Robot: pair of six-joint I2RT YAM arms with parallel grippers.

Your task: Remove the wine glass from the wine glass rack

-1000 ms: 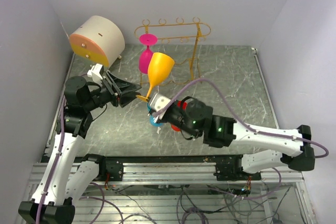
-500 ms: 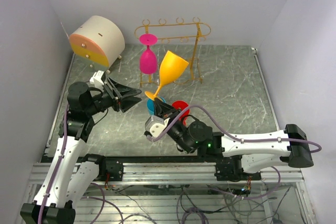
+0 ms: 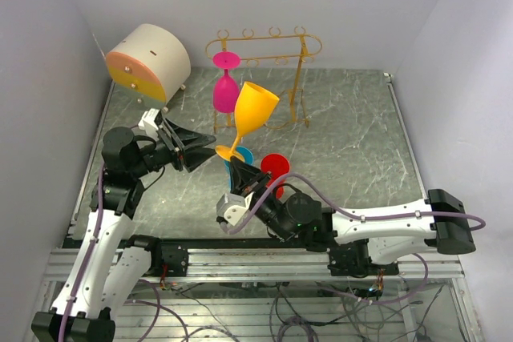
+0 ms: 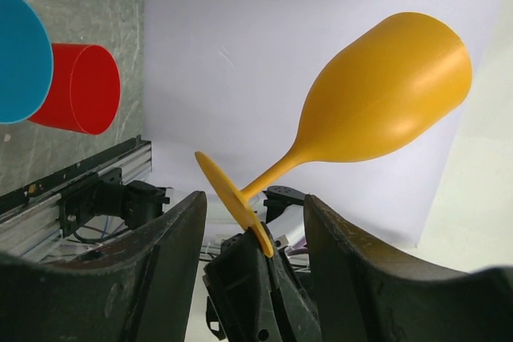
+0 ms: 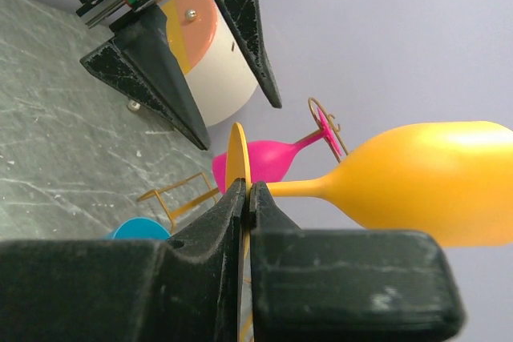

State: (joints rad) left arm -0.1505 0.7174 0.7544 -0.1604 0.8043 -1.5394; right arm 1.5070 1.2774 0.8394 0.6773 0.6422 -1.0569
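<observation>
Pinching the yellow glass (image 3: 255, 110) by its foot, the right gripper (image 3: 233, 165) had pulled back lower; the glass stood mid-picture, off the rack (image 3: 300, 78). The left gripper (image 3: 210, 148) gaped beside it, maybe waiting.

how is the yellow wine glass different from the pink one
The yellow glass is pinched by its foot in the right gripper, clear of the rack; the pink glass hangs from the rack's top rail. The yellow glass points bowl up and tilted; the pink glass hangs bowl down. Both are opaque stemmed wine glasses of like shape.
</observation>
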